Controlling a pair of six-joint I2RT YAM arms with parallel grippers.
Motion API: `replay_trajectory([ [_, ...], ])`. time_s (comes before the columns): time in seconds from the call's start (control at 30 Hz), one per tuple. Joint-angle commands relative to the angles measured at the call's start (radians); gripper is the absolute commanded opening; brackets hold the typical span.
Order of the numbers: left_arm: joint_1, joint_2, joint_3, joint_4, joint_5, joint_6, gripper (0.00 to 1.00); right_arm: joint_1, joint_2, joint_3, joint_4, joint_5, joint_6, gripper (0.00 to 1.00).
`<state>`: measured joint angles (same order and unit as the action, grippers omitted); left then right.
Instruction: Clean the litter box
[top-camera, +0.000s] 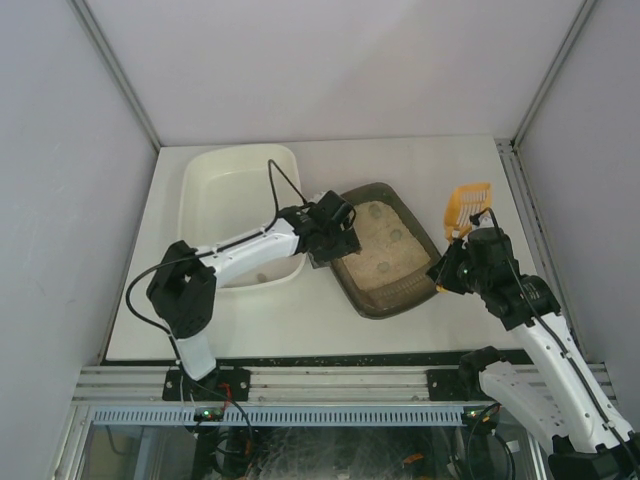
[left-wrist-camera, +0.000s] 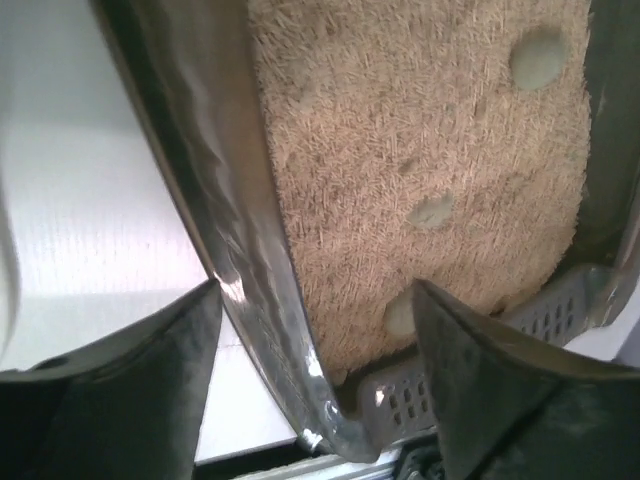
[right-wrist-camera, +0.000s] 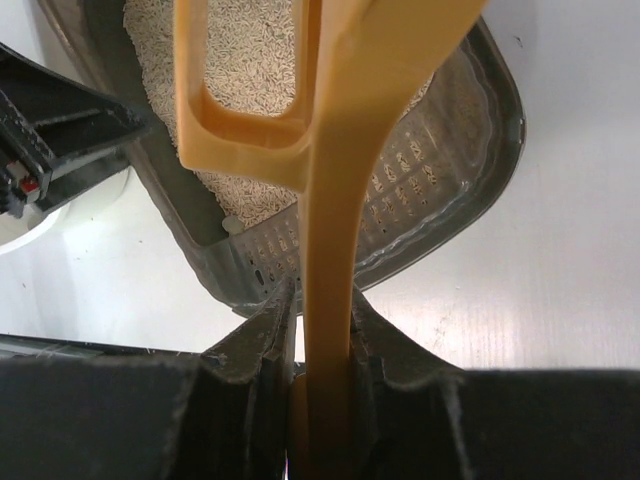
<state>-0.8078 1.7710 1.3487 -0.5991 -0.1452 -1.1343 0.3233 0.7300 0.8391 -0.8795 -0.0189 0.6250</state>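
1. The tub (top-camera: 192, 178) lies on the table (top-camera: 300, 322), at the back left.
2. The litter box (top-camera: 386, 309) lies just right of the tub, with litter (top-camera: 385, 258) in it.
3. The left gripper (left-wrist-camera: 315, 330) straddles the box's left rim: one finger outside, one over the litter.
4. The scoop (top-camera: 468, 205) is right of the box, clamped in the right gripper (right-wrist-camera: 325, 330).

The left arm (top-camera: 240, 250) folds at the elbow near its base and reaches rightward across the tabletop, its pincer (top-camera: 328, 232) pointed down with both fingers (left-wrist-camera: 110, 400) spread wide, the rim of the litter box (left-wrist-camera: 240, 280) lying between them untouched. The right arm (top-camera: 535, 330) slants up and leftward from its base. Its pincer (top-camera: 458, 245) is clamped tight on the handle of an orange scoop (right-wrist-camera: 330, 200), one finger on either side.
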Motion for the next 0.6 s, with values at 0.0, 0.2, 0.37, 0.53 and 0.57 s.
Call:
replay_trajectory([
  [0.0,-0.033,0.058,0.195,-0.243,0.082,0.348,0.83,-0.006,-0.012,0.047,0.006,-0.004,-0.006,0.00],
  [0.2,-0.033,0.147,0.389,-0.392,-0.081,0.892,0.79,-0.007,-0.012,0.046,0.001,0.003,-0.007,0.00],
  [0.37,-0.033,0.094,0.371,-0.254,-0.076,1.401,0.78,-0.007,-0.008,0.047,0.002,0.004,-0.010,0.00],
  [0.53,-0.006,0.086,0.357,-0.067,0.009,1.884,0.77,-0.009,0.000,0.047,-0.005,0.012,-0.010,0.00],
  [0.57,0.009,0.093,0.361,-0.031,0.062,1.947,0.77,-0.009,-0.001,0.047,-0.006,0.013,-0.008,0.00],
])
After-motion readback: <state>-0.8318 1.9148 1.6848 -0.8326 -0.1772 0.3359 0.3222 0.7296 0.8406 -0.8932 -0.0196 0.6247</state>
